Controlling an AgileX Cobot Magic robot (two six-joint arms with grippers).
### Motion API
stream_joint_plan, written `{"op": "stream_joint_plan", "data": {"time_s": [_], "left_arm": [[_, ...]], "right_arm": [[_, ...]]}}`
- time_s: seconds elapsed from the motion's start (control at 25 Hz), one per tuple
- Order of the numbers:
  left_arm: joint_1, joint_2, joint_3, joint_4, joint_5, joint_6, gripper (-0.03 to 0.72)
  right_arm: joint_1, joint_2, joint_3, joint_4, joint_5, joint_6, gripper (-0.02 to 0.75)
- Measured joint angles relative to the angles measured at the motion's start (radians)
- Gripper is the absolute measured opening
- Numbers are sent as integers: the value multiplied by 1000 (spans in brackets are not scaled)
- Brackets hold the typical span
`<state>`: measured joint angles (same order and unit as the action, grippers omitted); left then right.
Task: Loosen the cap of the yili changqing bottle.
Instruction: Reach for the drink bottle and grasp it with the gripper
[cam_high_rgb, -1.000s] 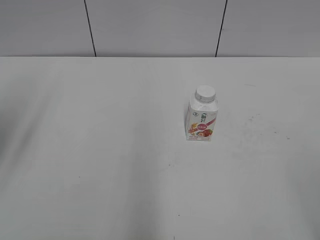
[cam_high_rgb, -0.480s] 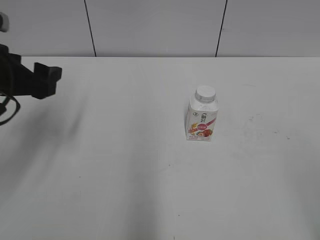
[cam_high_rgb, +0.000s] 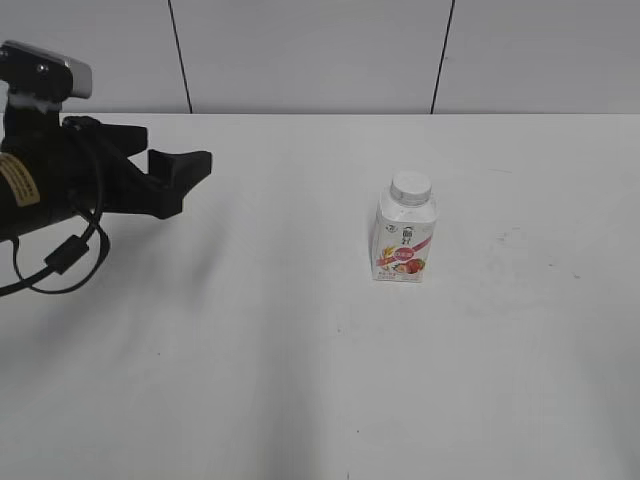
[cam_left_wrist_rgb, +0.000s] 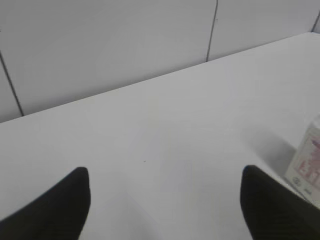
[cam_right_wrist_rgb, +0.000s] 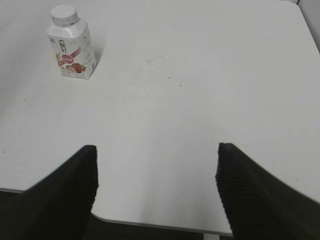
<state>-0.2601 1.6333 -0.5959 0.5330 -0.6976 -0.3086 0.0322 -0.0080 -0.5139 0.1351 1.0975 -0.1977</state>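
Observation:
The yili changqing bottle (cam_high_rgb: 404, 244) stands upright on the white table, right of the middle, with its pink-red strawberry label facing me. Its white ribbed cap (cam_high_rgb: 411, 186) sits on the neck. My left gripper (cam_high_rgb: 172, 166) is open and empty at the far left, well apart from the bottle. In the left wrist view the gripper (cam_left_wrist_rgb: 165, 175) points over bare table, and the bottle's edge (cam_left_wrist_rgb: 306, 167) shows at the right border. My right gripper (cam_right_wrist_rgb: 156, 155) is open and empty near the table's front edge. The bottle (cam_right_wrist_rgb: 72, 50) and cap (cam_right_wrist_rgb: 64, 14) are far at the upper left there.
The white table (cam_high_rgb: 300, 330) runs back to a grey panelled wall (cam_high_rgb: 310, 50) with dark seams. The table's near edge (cam_right_wrist_rgb: 165, 225) shows in the right wrist view. The right arm is outside the exterior view.
The left arm has come into the exterior view from the left edge and reached further right toward the bottle. The bottle has not moved.

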Motion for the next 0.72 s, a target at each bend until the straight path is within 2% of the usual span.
{"op": "stream_joint_plan", "data": {"time_s": [0.12, 0.24, 0.36, 0.44, 0.6, 0.72], "left_arm": [[39, 56, 0, 145, -84, -39, 562], [120, 136, -30, 380, -209, -52, 562], [185, 232, -98, 574, -328, -64, 562], [210, 294, -172, 695, -379, -115, 562], [212, 417, -338, 876, -453, -249, 562], [193, 491, -458, 923, -473, -337, 566]], "right_arm": [[0, 0, 0, 0, 0, 0, 580], [0, 0, 0, 0, 0, 0, 580], [0, 0, 0, 0, 0, 0, 580], [0, 0, 0, 0, 0, 0, 580], [0, 0, 0, 0, 0, 0, 580], [0, 0, 0, 0, 0, 0, 580]]}}
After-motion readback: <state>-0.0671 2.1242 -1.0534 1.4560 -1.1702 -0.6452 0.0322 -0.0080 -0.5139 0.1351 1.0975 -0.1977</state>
